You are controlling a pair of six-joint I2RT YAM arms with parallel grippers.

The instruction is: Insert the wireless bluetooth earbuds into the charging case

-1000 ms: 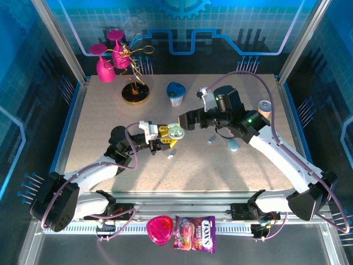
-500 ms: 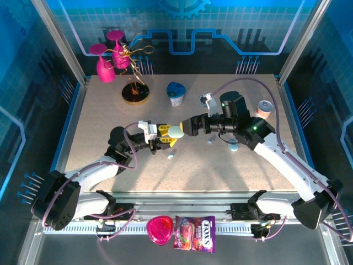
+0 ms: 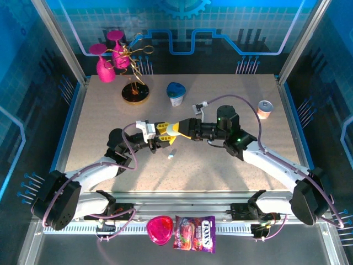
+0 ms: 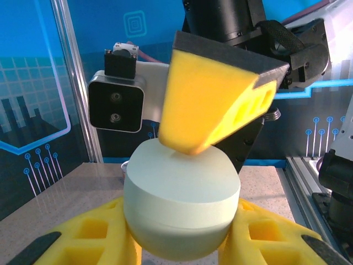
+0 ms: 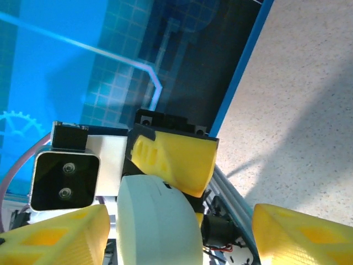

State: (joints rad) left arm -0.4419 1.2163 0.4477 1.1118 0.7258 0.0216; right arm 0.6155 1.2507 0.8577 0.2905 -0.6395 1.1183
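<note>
While the left gripper (image 3: 161,132) pinches the pale case (image 4: 182,204) between its yellow fingers (image 4: 265,237) above the middle of the worktop (image 3: 99,121), the right gripper (image 3: 183,128) meets it with fingers spread, one resting on the case's top. One earbud (image 3: 171,156) lies just beside them, toward the near edge.

Smooth matt plastic charging case (image 4: 182,193)
</note>
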